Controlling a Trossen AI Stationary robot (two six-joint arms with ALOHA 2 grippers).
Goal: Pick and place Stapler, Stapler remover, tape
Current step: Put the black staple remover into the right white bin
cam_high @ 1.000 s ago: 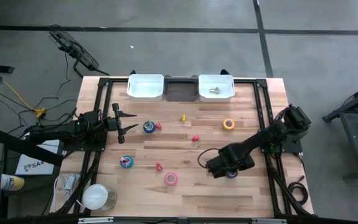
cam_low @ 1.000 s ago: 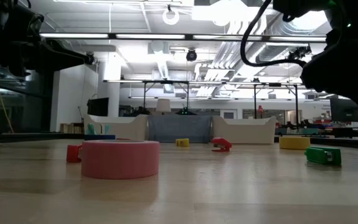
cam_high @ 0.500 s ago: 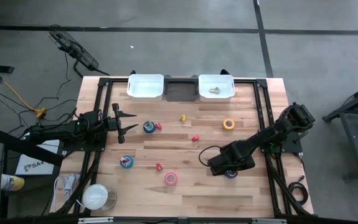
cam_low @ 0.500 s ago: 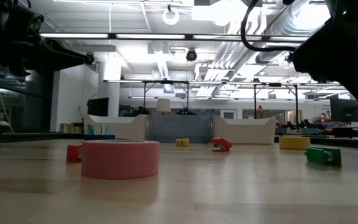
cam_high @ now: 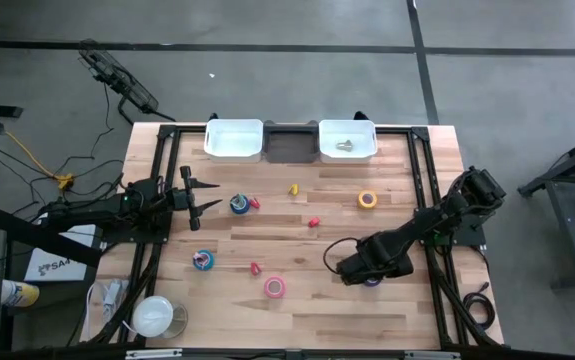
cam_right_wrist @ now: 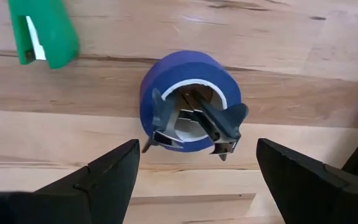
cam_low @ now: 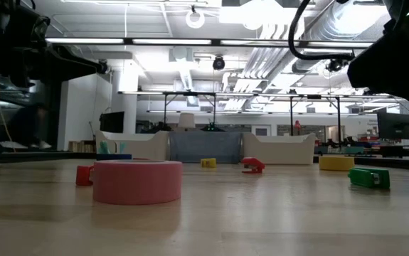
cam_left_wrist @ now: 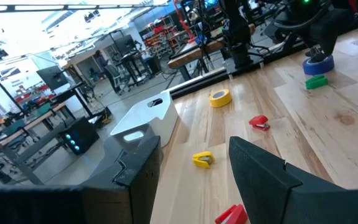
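Note:
My right gripper (cam_right_wrist: 194, 186) is open above a blue-purple tape roll (cam_right_wrist: 190, 102) that lies flat on the table near the right edge. Its fingers stand on either side of the roll without touching it. A dark metal staple remover (cam_right_wrist: 197, 121) sits in the roll's hole. A small green stapler (cam_right_wrist: 42, 34) lies beside the roll. In the high view the roll (cam_high: 370, 282) peeks out under the right gripper (cam_high: 373, 270). My left gripper (cam_high: 205, 196) is open and empty at the table's left, next to a blue tape roll (cam_high: 239, 204).
Teal (cam_high: 204, 261), pink (cam_high: 275, 288) and yellow (cam_high: 367, 199) tape rolls lie on the table, with small red (cam_high: 313, 221) and yellow (cam_high: 293, 189) pieces between them. Two white bins (cam_high: 234, 140) (cam_high: 347, 140) stand at the far edge, the right one holding a metal object.
My right arm has shifted a little toward the table's right edge, staying over the blue-purple roll. The roll and the other things have kept still.

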